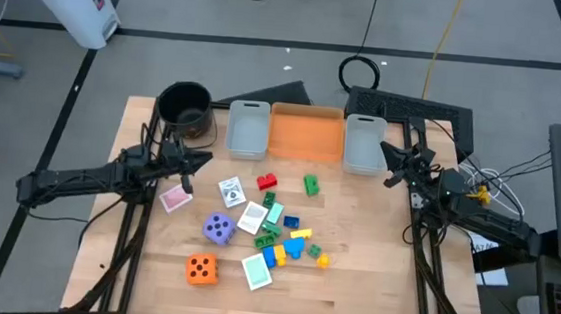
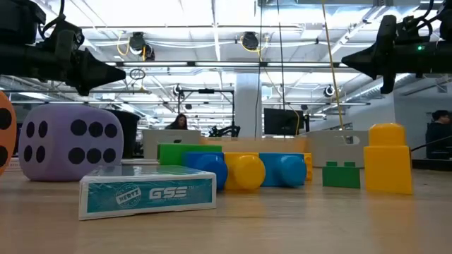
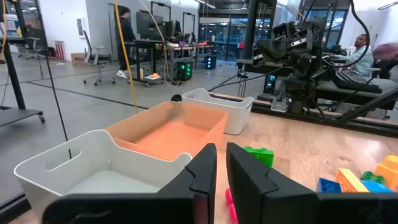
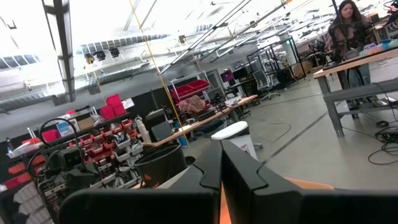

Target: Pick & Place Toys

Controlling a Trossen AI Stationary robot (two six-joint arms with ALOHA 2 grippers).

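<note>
Both pairs of jaws were empty, the left slightly parted and the right shut, the left gripper poised above the table's left side just beside the round black pot, the right gripper raised at the table's right edge near the far grey bin. From left to right, the wooden table carried a pink card near the left gripper, then an orange dotted die toward the front edge and a purple dotted die just behind it. A white patterned card and another white card lay near the middle, with a teal boxed deck toward the front. A red brick and a green brick sat apart in the open strip before the bins, while blue, yellow and green bricks clustered right of centre (some touching, in a loose heap). Along the back edge stood three smooth plastic bins side by side: a near grey bin, an orange bin and the far grey one. Bare wood lay open along the table's right side and front right corner. At table height the purple die showed soft, rounded corners, and the bricks glossy round studs.
</note>
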